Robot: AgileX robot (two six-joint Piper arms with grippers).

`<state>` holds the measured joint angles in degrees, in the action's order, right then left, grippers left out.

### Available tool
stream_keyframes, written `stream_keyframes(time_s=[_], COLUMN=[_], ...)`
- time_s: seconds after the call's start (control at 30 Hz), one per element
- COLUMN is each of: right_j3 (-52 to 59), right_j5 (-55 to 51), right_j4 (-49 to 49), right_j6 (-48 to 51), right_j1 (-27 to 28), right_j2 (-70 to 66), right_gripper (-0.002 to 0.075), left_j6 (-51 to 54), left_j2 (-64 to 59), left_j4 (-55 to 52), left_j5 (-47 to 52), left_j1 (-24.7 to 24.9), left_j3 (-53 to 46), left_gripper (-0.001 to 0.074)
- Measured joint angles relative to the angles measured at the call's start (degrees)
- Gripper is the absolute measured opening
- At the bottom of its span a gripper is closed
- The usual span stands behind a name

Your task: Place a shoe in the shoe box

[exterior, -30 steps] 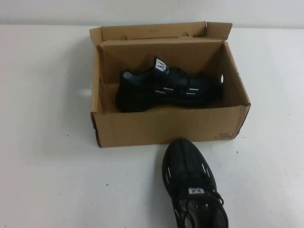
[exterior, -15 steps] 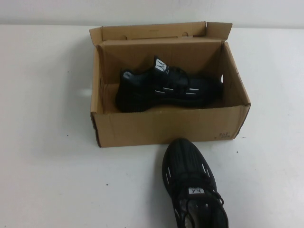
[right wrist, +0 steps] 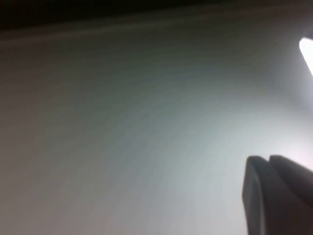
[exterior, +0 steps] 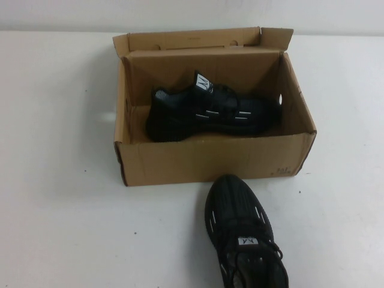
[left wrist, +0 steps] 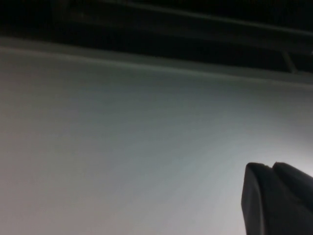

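The shoe box [exterior: 210, 159] stands open mid-table with one black sneaker [exterior: 210, 114] already lying in it, toe toward the holed end wall. The shoe [exterior: 243, 231] still outside sits just before the box's front wall, toe toward it. For a clean placement, I'd lift it by the collar, clearing that wall. Left gripper [left wrist: 279, 200] and right gripper [right wrist: 279, 196] are swinging upward, pointed away from the table, fingers apparently pressed together.
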<state>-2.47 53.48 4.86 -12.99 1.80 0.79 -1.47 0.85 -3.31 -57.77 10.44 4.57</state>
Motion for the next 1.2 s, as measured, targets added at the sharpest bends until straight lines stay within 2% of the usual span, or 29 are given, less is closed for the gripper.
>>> stream_keyframes(time_s=[0.1, 0.27, 0.4, 0.6, 0.73, 0.93, 1.1, 1.2], right_j3=[-7.7, -25.3, -39.7, -55.7, -57.9, -57.8, -57.8, -57.8], right_j5=[-2.5, -17.7, -32.9, -62.3, -81.9, -99.8, -114.0, -119.7], right_j4=[-0.5, -2.9, -8.9, -10.5, -9.4, -13.2, -22.3, -29.9], right_j6=[-0.9, -1.4, -1.4, -1.4, 2.0, 5.1, 7.0, 15.1], right_j1=[0.0, 0.0, 0.0, 0.0, 0.0, 0.0, 0.0, 0.0], right_j2=[0.0, -0.2, -5.8, -19.0, -26.7, -34.0, -40.3, -44.3], right_gripper=[-0.0016, -0.0016, -0.0016, -0.0016, -0.0016, -0.0016, -0.0016, -0.0016], left_j6=[0.1, 0.4, 0.9, 0.9, 2.3, 0.9, -7.0, -8.3], left_j2=[0.0, -1.9, -10.0, -25.2, -34.1, -43.5, -47.1, -47.4], left_j4=[-2.7, -4.2, -5.0, -5.8, -5.8, -5.8, -5.7, -5.5], left_j5=[5.3, 18.3, 27.5, 47.1, 52.4, 53.6, 66.2, 75.4], left_j1=[0.0, 0.0, 0.0, 0.0, 0.0, 0.0, 0.0, 0.0], left_j3=[7.8, 22.2, 33.2, 46.3, 47.5, 47.5, 47.5, 47.5], left_gripper=[-0.0004, -0.0004, -0.0004, -0.0004, -0.0004, -0.0004, -0.0004, -0.0004])
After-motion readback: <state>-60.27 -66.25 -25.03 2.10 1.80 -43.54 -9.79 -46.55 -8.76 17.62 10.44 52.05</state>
